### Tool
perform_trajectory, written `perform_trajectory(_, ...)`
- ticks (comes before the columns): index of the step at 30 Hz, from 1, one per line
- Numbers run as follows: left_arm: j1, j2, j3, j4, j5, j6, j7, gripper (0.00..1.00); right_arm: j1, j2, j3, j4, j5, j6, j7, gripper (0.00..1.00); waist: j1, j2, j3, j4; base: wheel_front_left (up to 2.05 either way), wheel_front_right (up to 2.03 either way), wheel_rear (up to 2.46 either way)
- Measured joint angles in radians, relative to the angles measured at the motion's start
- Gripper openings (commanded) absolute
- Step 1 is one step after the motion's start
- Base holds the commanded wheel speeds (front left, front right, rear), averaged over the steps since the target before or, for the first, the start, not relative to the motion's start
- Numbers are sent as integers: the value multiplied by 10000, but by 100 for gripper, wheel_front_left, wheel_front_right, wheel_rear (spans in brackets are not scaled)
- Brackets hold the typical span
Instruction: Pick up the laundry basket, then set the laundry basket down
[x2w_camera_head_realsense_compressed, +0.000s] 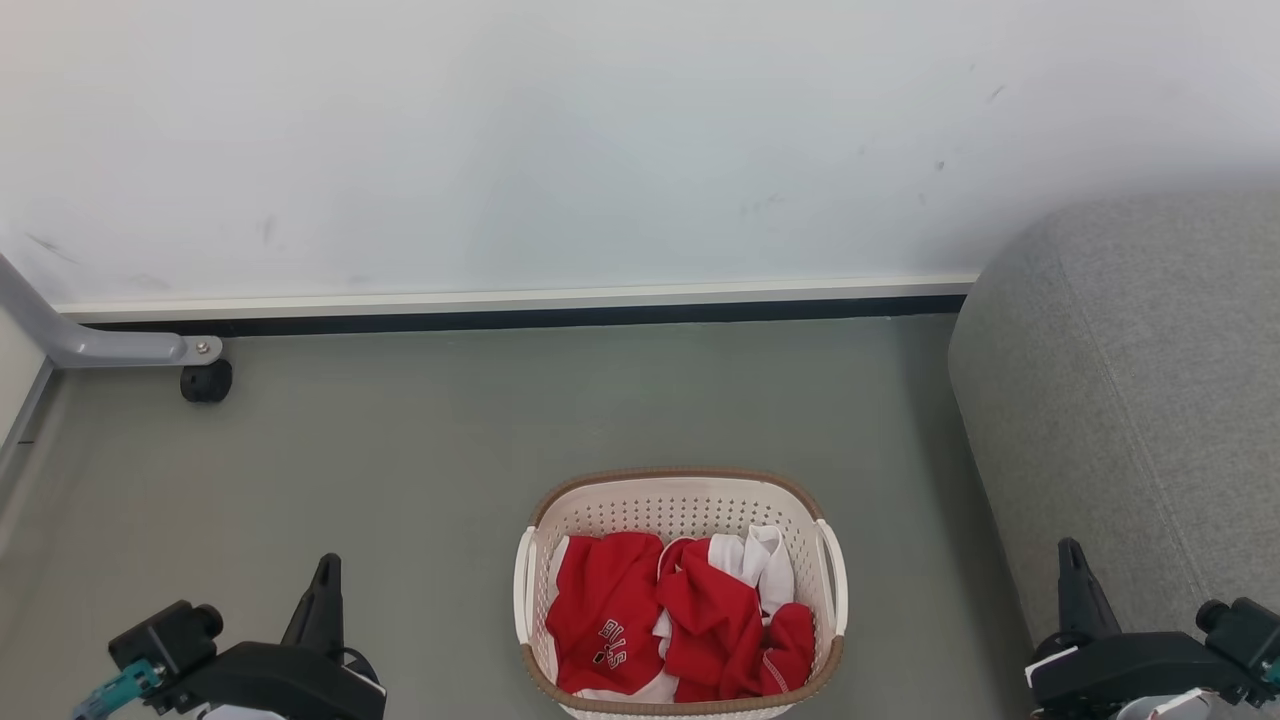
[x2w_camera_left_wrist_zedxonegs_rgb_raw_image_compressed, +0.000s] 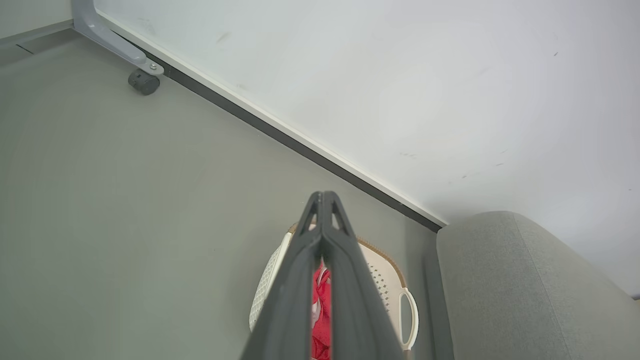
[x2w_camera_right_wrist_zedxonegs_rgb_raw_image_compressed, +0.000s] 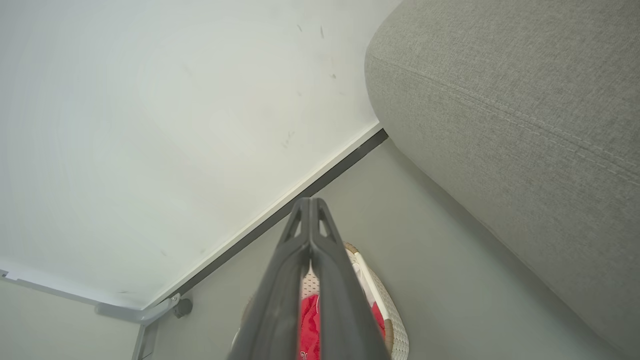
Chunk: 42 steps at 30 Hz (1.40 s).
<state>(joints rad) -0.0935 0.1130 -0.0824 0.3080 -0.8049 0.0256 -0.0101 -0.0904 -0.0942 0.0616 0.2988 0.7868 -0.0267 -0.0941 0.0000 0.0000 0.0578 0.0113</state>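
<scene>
Sitting on the floor (x2w_camera_head_realsense_compressed: 400, 450) btw the two arms, the basket (x2w_camera_head_realsense_compressed: 680, 510) holds red & white clothes (x2w_camera_head_realsense_compressed: 640, 620), w/ the sofa (x2w_camera_head_realsense_compressed: 1150, 380) near its right side. L gripper (x2w_camera_left_wrist_zedxonegs_rgb_raw_image_compressed: 324, 196) is pinched together, empty; R gripper (x2w_camera_right_wrist_zedxonegs_rgb_raw_image_compressed: 310, 202) likewise, tips meeting.

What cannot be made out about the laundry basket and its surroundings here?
1. Head view: the near wall of the laundry basket is cut off by the bottom edge; its floor is hidden under the clothes.
2. Left wrist view: the shut left gripper covers the basket's middle.
3. Right wrist view: the shut right gripper covers most of the basket.
4. Head view: the left edge cuts off the grey caster leg.
</scene>
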Motion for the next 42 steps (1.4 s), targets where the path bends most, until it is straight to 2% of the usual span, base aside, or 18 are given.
perform_trajectory(42, -4, -520, 1243, -31, -5668, -1066, 880, 0, -15, 359, -1409, 2, 5799, 1034, 1475, 0, -1, 0, -405, -82, 0, 0, 0)
